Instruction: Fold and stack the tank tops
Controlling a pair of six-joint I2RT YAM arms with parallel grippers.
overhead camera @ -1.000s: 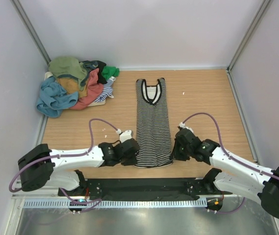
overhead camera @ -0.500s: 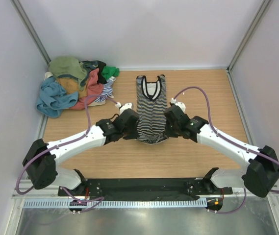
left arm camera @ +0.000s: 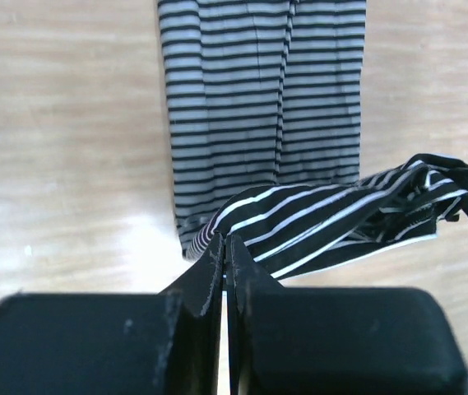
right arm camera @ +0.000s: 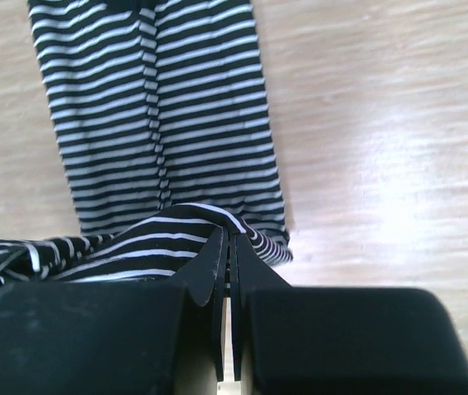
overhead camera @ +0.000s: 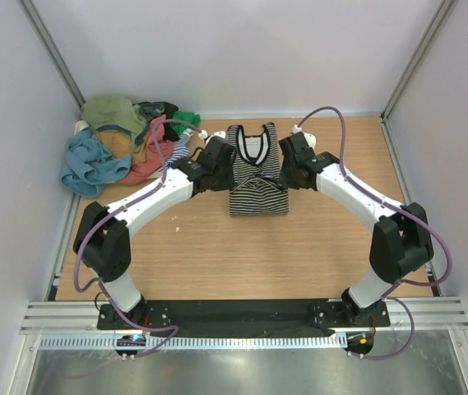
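Observation:
The black-and-white striped tank top [overhead camera: 258, 199] lies mid-table, its lower half doubled back over the upper half. My left gripper [overhead camera: 230, 168] is shut on the left corner of the raised hem [left arm camera: 316, 222]. My right gripper [overhead camera: 286, 168] is shut on the right corner of that hem [right arm camera: 176, 226]. Both hold the hem just above the neckline end, and the cloth sags between them. Under the hem, the flat striped body [left arm camera: 266, 99] [right arm camera: 159, 107] rests on the wood. The other tank tops [overhead camera: 127, 148] lie in a heap at the back left: olive, teal-blue, coral, mustard and green.
The heap sits close to the left wall [overhead camera: 20, 123], just left of my left arm. The back wall [overhead camera: 242, 58] stands right behind the striped top. Bare wooden tabletop [overhead camera: 250, 255] stretches from the fold to the black base rail [overhead camera: 242, 313].
Both grippers have carried the striped top's hem from the near edge away toward the neckline. The long flat top is now doubled to about half its length.

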